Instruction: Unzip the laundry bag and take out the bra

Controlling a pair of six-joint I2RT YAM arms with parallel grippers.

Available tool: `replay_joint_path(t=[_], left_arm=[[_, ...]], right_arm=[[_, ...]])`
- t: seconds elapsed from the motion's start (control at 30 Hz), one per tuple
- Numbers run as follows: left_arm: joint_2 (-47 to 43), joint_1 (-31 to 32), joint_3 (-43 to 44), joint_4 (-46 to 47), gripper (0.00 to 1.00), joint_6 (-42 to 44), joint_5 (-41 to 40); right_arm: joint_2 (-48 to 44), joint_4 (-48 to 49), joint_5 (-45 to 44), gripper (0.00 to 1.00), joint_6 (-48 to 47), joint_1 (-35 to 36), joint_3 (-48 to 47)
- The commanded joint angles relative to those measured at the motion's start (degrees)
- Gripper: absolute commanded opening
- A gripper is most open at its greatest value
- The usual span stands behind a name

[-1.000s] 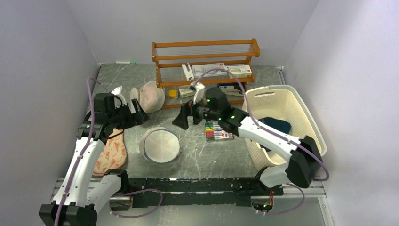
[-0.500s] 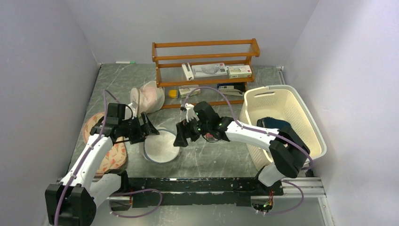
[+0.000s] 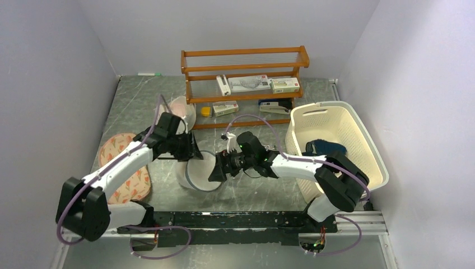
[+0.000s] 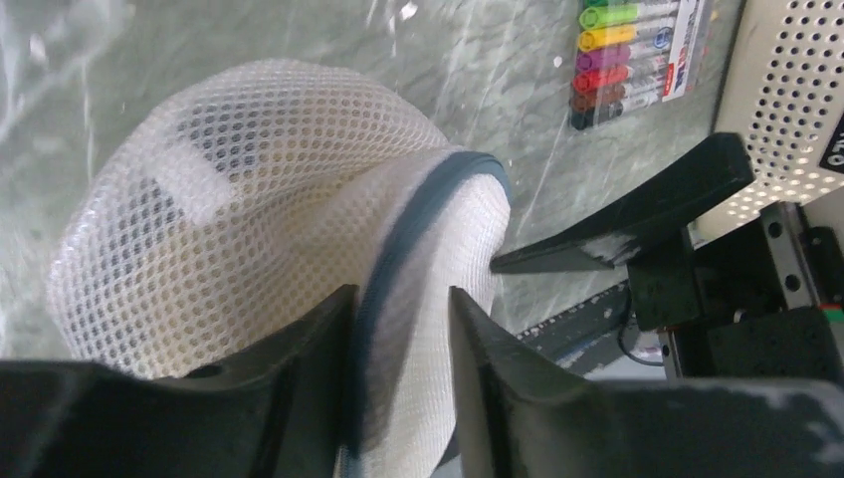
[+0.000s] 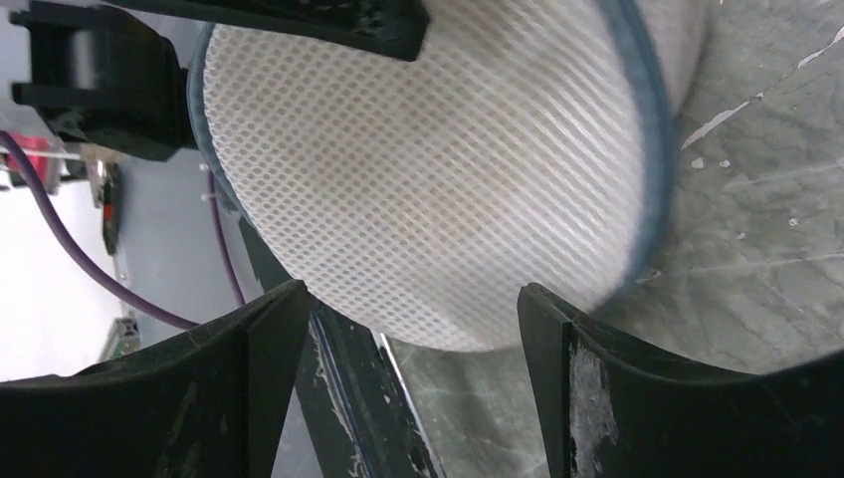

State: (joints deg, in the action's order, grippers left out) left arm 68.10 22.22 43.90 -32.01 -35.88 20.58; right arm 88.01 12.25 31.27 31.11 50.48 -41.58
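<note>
The laundry bag [image 3: 201, 176], a round white mesh pouch with a grey-blue zip rim, sits on the table between my two grippers. My left gripper [image 3: 193, 154] comes in from the far left. Its jaws are pinched on the bag's rim, and the blue zip band [image 4: 398, 269] runs between the fingers of that gripper [image 4: 400, 299]. The bag [image 4: 249, 199] bulges where it is squeezed. My right gripper [image 3: 215, 171] stands open at the bag's right side. In the right wrist view the bag's flat mesh face [image 5: 428, 169] lies just beyond the open gripper [image 5: 410, 299]. The bra is hidden inside the bag.
A cream plastic basket [image 3: 322, 107] holding a dark blue cloth [image 3: 326, 147] stands at the right. A wooden rack [image 3: 245, 56] with small boxes fills the back. A pinkish mesh pouch [image 3: 180, 107] lies behind the left arm, a floral mat [image 3: 120, 162] at the left. Markers [image 4: 637, 50] lie right of the bag.
Both arms have swung in from the back toward the bag. My left gripper has closed onto the bag's rim. My right gripper has dropped to the bag's right side, still open.
</note>
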Motion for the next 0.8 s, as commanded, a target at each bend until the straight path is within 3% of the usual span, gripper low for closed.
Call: replay_joint_path(t=[0.0,0.1,0.23,0.3,0.37,0.4,0.43,0.5,0.67,0.77], left_arm=[[6.5,5.3,8.5,2.7,0.41,0.8,-7.8],[10.5,6.5,12.9,1.7,0.3,3.3,-9.1],[12.7,6.6,16.7,2.8,0.27,9.5,-4.8],[14.2,6.6,19.6,-1.3,0.28,13.1,-9.7],[14.7,6.6,21.9,-5.9,0.41,15.0,-18.2],[14.1,6.7,22.4,-7.4,0.51,16.2,-22.0],[12.7,6.8,22.3,-8.1,0.68,17.5,-24.5],[8.9,6.8,21.3,-8.0,0.81,18.8,-26.8],[-0.7,8.4,18.7,-6.6,0.95,19.8,-23.9],[-3.6,13.1,17.6,-7.7,1.0,20.0,-25.9]], right_arm=[[-1.5,11.9,-2.1,0.77,6.9,0.4,3.2],[-4.6,11.4,-5.7,0.78,7.7,0.4,5.0],[-10.8,4.4,-12.0,0.8,4.8,0.4,6.2],[-13.5,0.2,-14.7,0.82,2.7,0.4,6.1],[-15.8,-4.2,-18.0,0.84,0.9,0.2,5.3],[-16.8,-6.1,-19.7,0.85,0.1,0.3,4.9],[-17.8,-7.8,-22.1,0.85,-0.6,0.3,4.6],[-19.6,-10.5,-25.9,0.86,-1.5,0.2,4.2],[-24.5,-13.3,-36.4,0.9,0.8,-1.4,4.8],[-28.9,-12.9,-39.8,0.91,1.2,-2.8,5.7]])
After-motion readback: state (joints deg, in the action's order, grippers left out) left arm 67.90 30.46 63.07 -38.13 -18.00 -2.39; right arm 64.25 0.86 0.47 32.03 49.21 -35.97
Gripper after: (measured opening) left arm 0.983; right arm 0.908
